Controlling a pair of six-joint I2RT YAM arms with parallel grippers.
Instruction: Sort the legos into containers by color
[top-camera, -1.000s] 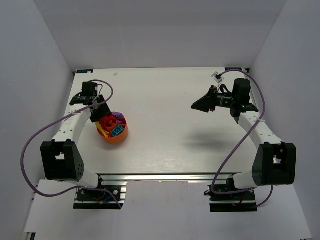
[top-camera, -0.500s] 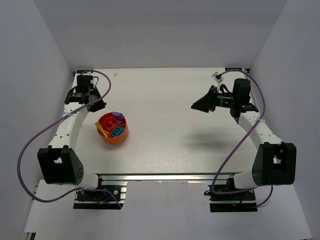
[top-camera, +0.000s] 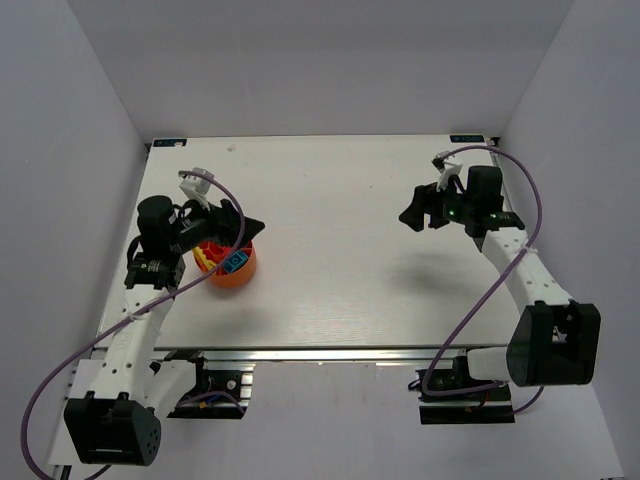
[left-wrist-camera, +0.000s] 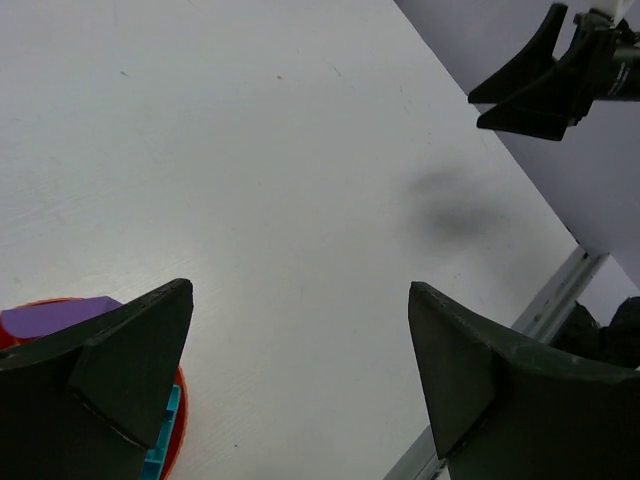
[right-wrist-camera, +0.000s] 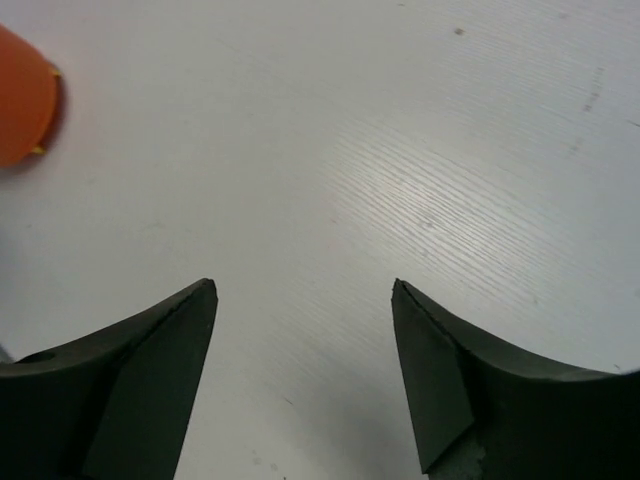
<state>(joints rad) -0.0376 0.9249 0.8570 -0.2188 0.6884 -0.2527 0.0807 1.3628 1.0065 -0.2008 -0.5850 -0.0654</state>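
An orange bowl (top-camera: 232, 272) stands on the table's left half, holding yellow (top-camera: 204, 262) and teal (top-camera: 235, 262) legos. My left gripper (top-camera: 240, 232) hovers over its far side, pointing right and hiding much of the contents. In the left wrist view this gripper (left-wrist-camera: 300, 288) is open with only bare table between its fingers; the bowl rim (left-wrist-camera: 180, 405), a purple lego (left-wrist-camera: 60, 318) and a teal one (left-wrist-camera: 166, 440) peek out at the lower left. My right gripper (top-camera: 413, 213) hangs open and empty over the right half, far from the bowl (right-wrist-camera: 22, 95).
The white table (top-camera: 330, 260) is walled by grey panels on three sides. An aluminium rail (top-camera: 330, 355) runs along the near edge between the arm bases. Purple cables loop beside both arms. The right gripper (left-wrist-camera: 545, 80) shows at the left wrist view's top right.
My left arm swung from the far-left corner back over the bowl, now pointing right with jaws spread wide. The right gripper turned slightly and opened wider.
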